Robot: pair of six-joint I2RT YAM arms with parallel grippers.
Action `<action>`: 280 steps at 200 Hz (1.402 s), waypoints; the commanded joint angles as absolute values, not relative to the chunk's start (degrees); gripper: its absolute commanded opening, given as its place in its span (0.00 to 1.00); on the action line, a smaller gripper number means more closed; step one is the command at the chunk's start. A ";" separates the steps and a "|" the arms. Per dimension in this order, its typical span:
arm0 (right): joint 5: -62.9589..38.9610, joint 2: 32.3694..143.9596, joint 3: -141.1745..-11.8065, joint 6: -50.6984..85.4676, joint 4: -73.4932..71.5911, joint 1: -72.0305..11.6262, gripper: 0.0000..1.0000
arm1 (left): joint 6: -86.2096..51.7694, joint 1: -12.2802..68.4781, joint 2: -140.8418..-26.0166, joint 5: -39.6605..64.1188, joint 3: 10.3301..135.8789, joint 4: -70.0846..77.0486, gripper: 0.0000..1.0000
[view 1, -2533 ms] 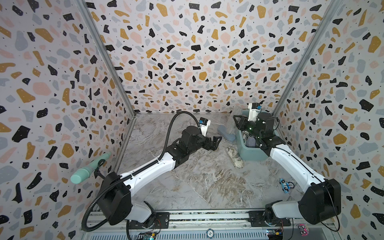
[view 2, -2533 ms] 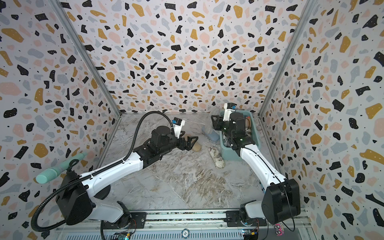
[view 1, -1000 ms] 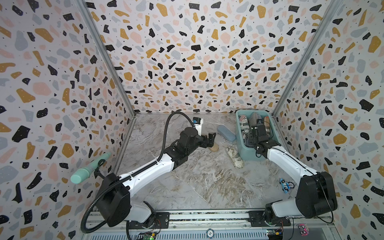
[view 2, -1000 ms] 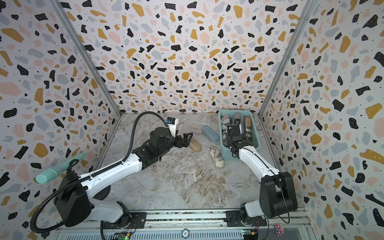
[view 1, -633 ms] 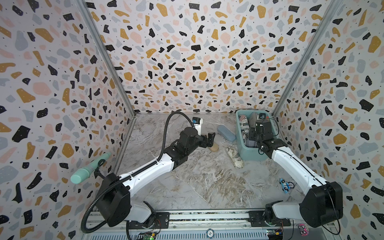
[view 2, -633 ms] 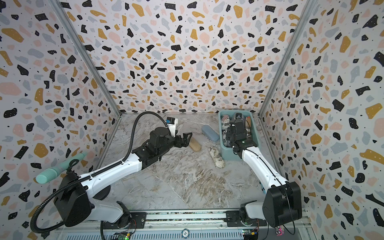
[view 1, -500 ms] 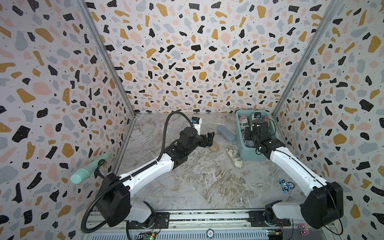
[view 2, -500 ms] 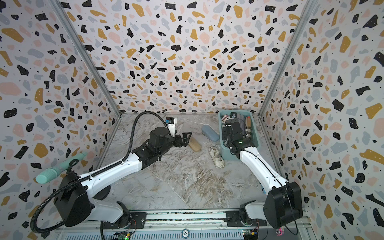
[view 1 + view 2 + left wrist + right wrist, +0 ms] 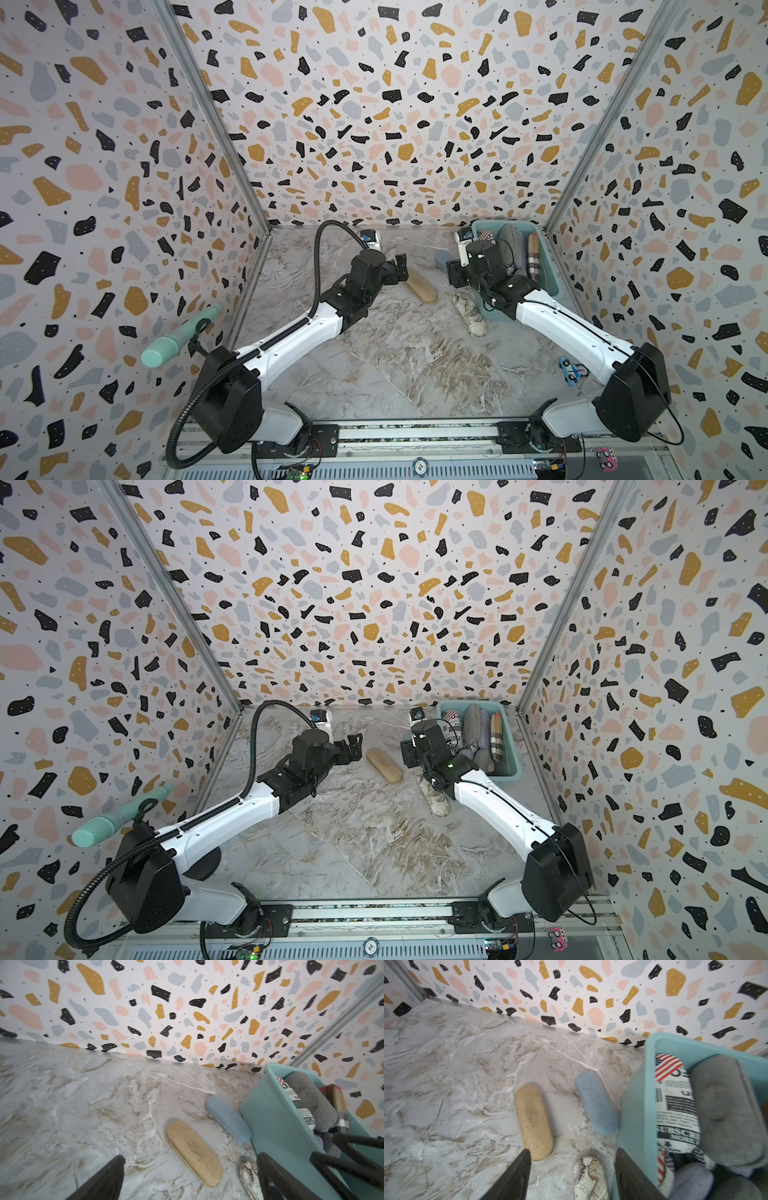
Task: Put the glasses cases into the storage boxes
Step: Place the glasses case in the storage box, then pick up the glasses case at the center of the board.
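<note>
Three cases are found outside the storage box (image 9: 552, 272), lying on the table (image 9: 374, 365): a tan case (image 9: 533, 1120) well out in the open, a blue case (image 9: 596, 1103) just beside the box's outer wall, and a map-print case (image 9: 469, 318) just beside its near corner. Inside the box several cases are already stacked, among them a newspaper-print case (image 9: 675, 1105), a grey case (image 9: 720, 1109) and a plaid case (image 9: 533, 257); their full count cannot be told. The task is therefore judged mostly done, with three cases left to be moved. The right end effector (image 9: 573, 1153) is held beside the box and above the map-print case, its jaws spread and nothing pinched between them. The left end effector (image 9: 352, 748) is held near the tan case, spread wide and likewise empty.
</note>
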State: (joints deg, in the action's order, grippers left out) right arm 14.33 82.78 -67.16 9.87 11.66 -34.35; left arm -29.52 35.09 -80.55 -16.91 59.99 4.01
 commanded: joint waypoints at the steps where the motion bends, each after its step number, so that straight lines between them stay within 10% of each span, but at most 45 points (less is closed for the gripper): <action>1: 8.39 85.49 -70.30 8.50 12.58 -34.96 0.74 | -32.69 32.63 -81.55 -19.25 61.95 2.28 0.99; 158: -8.11 117.86 -88.04 1.49 16.40 -30.59 0.93 | -33.30 25.23 -84.53 -9.02 61.47 4.83 1.00; 280: 0.40 126.11 -92.65 5.13 14.16 -34.75 0.60 | -33.66 25.16 -86.16 -6.51 61.56 5.54 0.99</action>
State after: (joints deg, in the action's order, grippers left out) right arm -4.34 127.24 -92.58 3.36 13.87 -33.63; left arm -33.74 25.50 -85.65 -7.27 60.82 3.11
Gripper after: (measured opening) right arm 0.635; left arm 0.993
